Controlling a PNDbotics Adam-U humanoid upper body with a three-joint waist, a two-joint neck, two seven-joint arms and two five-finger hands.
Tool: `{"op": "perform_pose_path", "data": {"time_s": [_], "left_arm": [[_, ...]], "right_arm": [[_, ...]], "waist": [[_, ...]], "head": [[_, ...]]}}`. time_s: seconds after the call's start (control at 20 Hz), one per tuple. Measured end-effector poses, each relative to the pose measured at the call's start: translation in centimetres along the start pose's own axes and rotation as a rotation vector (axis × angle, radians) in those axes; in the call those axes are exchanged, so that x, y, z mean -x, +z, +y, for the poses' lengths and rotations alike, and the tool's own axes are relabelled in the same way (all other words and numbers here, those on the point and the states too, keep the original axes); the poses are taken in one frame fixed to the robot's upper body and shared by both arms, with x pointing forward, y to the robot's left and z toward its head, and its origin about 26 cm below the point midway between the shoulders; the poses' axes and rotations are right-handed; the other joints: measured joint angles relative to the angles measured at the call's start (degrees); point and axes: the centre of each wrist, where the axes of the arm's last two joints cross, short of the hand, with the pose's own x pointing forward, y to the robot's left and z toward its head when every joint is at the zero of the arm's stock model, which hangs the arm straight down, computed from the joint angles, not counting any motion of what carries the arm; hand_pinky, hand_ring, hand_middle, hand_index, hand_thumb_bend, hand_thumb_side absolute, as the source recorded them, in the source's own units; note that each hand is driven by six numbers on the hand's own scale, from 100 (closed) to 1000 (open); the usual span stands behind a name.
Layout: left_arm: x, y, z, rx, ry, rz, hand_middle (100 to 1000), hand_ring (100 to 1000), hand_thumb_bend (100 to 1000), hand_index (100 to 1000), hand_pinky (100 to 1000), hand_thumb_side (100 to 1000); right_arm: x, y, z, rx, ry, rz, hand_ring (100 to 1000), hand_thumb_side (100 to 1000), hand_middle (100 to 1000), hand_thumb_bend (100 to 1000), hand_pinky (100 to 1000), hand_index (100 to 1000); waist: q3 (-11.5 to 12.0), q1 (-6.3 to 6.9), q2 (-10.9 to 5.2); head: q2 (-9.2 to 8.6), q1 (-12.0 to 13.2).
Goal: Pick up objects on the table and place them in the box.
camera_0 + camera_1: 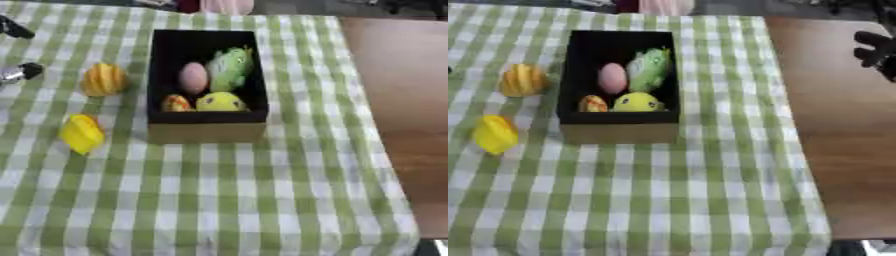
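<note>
A black box [206, 75] sits upper centre on a green-and-white checked cloth [219, 200]. Inside lie a pink egg shape [193, 77], a green item [230, 67], a yellow ball [220, 102] and a small orange piece [176, 103], the last two against the near wall. Left of the box, on the cloth, are an orange ribbed object [104, 79] and, nearer, a yellow one [82, 133]. The left eye view alone shows the left hand [17, 72] at the left edge; it is open. The right eye view alone shows the right hand [877, 50] at the upper right, over the brown table [842, 125], fingers open, holding nothing.
</note>
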Motion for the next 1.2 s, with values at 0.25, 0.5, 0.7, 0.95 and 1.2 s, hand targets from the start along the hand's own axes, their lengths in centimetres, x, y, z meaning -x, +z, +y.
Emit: {"op": "perform_pose_path", "data": {"time_s": [0.25, 0.5, 0.7, 0.95, 1.2], "left_arm": [[-0.7, -1.4, -0.5, 0.023, -0.038, -0.002, 782, 858, 477, 870, 908, 661], [-1.1, -2.7, -1.2, 0.046, -0.064, 0.016, 784, 856, 439, 876, 908, 582], [-1.5, -3.7, -1.8, 0.058, -0.059, 0.021, 786, 854, 386, 876, 909, 488], [-2.1, -4.5, -1.8, 0.071, -0.057, 0.015, 778, 843, 326, 868, 897, 333], [-2.3, -4.7, -1.5, 0.084, -0.076, 0.030, 769, 827, 328, 861, 886, 293]], "right_arm": [[0.1, -0.2, 0.1, -0.002, -0.005, -0.006, 1000, 895, 614, 100, 1000, 994], [0.0, -0.4, 0.1, -0.003, -0.004, -0.011, 1000, 894, 613, 100, 1000, 994], [0.0, -0.6, 0.0, -0.004, -0.002, -0.018, 1000, 893, 613, 100, 1000, 994], [0.0, -0.7, 0.0, -0.002, -0.004, -0.023, 1000, 893, 611, 100, 1000, 994], [0.0, -0.8, -0.2, 0.001, -0.004, -0.028, 1000, 892, 610, 100, 1000, 994]], "waist": [[-0.45, -0.04, 0.49], [-1.06, -0.01, 0.96], [-1.75, -0.01, 1.36], [-2.06, -0.01, 1.49], [-2.07, -0.12, 1.59]], "head": [[0.00, 0.09], [0.00, 0.38], [0.00, 0.79], [0.00, 1.07], [0.00, 1.37]]}}
